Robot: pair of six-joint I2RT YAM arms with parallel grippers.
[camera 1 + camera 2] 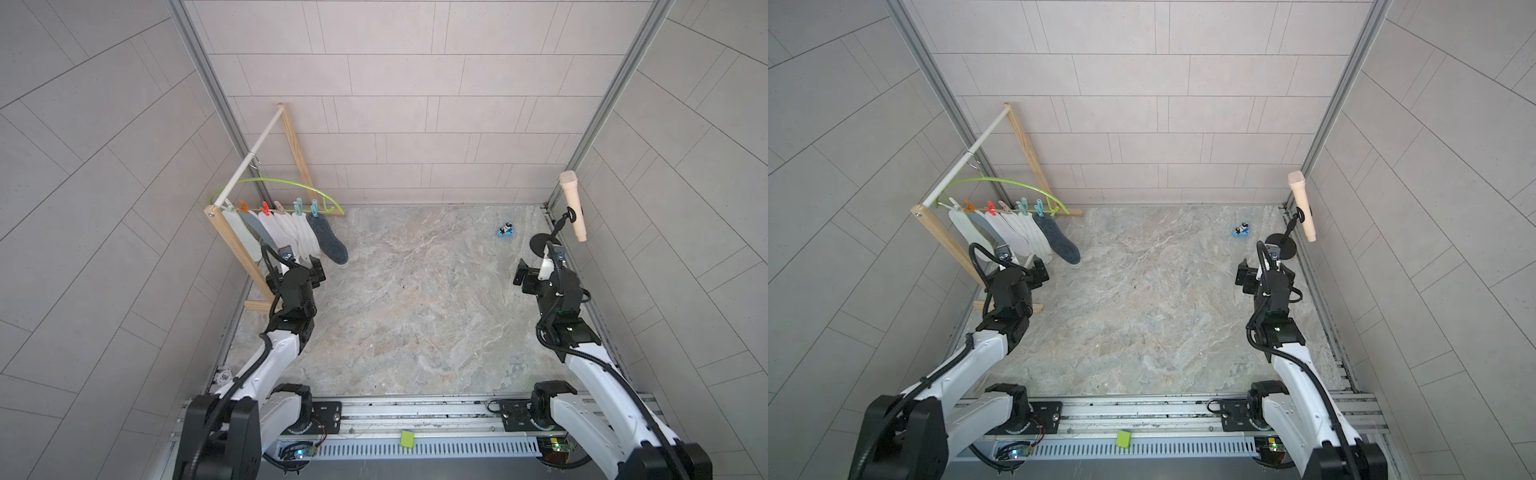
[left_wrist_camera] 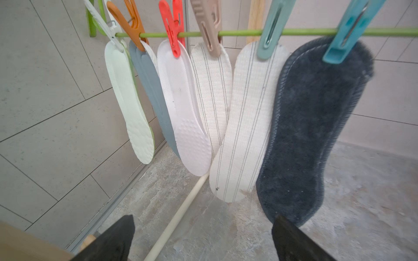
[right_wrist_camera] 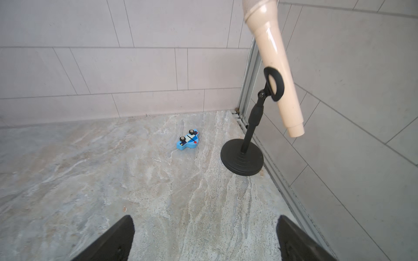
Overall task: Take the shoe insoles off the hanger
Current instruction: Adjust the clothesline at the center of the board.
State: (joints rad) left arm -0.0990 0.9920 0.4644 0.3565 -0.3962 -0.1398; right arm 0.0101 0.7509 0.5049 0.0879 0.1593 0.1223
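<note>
Insoles (image 2: 244,117): six are clipped by clothespins (image 2: 173,27) to the green hanger (image 2: 237,33), hung on the wooden rack (image 1: 232,244) at the desk's (image 1: 415,311) far left corner, so they dangle free for pulling. Left jaws are spread, empty, just before them; right jaws are spread, idle.

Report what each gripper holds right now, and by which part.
Nothing is held: left gripper open before the shoe insoles, all clipped on the hanger; right gripper open, empty.
</note>
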